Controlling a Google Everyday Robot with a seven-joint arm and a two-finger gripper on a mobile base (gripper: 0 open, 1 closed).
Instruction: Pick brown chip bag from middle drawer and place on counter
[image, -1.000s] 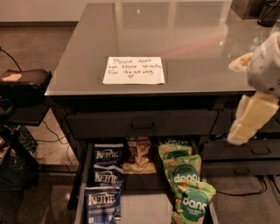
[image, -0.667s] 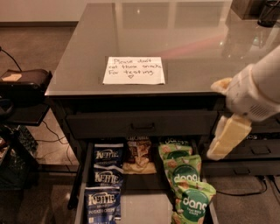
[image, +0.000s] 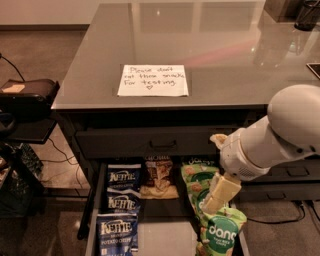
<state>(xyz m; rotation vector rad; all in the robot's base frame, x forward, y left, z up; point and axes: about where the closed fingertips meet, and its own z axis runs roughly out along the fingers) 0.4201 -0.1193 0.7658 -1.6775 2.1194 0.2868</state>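
Observation:
The brown chip bag (image: 158, 177) lies at the back middle of the open middle drawer (image: 165, 235), between blue Kettle bags (image: 122, 200) on its left and green dang bags (image: 210, 210) on its right. The grey counter (image: 200, 45) spans the top of the view. My white arm comes in from the right, and my gripper (image: 219, 192) hangs over the green dang bags, right of the brown bag and apart from it.
A handwritten paper note (image: 153, 80) lies on the counter's front. A closed dark drawer front (image: 150, 142) sits above the open drawer. A black device (image: 27, 95) on a stand and cables stand to the left. Dark objects sit at the counter's far right corner.
My arm has swung left and down from the right edge, bringing the gripper over the open drawer's green bags. The bags have not moved.

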